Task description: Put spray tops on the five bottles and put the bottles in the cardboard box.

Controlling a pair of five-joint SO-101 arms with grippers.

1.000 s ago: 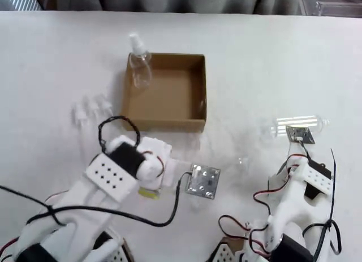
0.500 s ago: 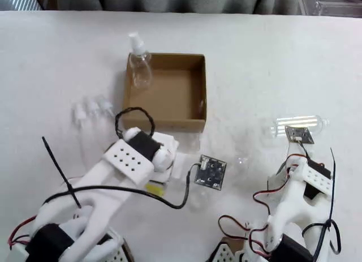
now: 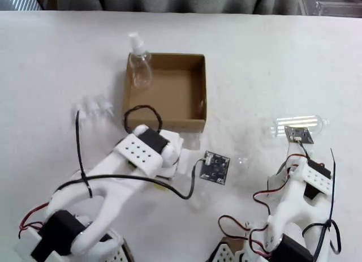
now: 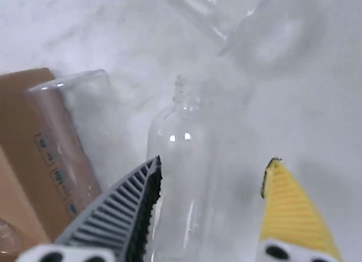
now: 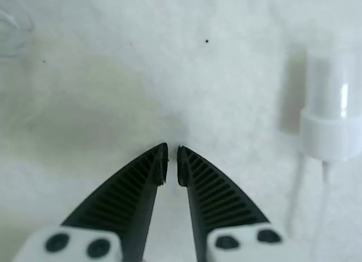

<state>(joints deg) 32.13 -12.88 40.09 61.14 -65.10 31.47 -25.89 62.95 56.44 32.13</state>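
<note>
A clear, capless bottle (image 4: 186,160) lies on the white table between the fingers of my left gripper (image 4: 215,163), which is open and straddles it. The cardboard box (image 4: 28,154) is just beside it, with another clear bottle (image 4: 70,112) against its wall. From above, the left arm (image 3: 141,151) stretches to the box's (image 3: 164,125) near right corner. One bottle with a spray top (image 3: 138,64) stands at the box's far left corner. My right gripper (image 5: 172,160) is shut and empty over bare table, with a white spray top (image 5: 328,120) lying close by.
Loose spray tops (image 3: 93,109) lie left of the box. A clear bottle (image 3: 297,126) lies on its side at the right, ahead of the right arm (image 3: 300,183). More clear glass (image 4: 192,4) rests beyond the left gripper.
The left arm has swung away from me and to the right, up to the box's near right corner. The right arm has not moved.
</note>
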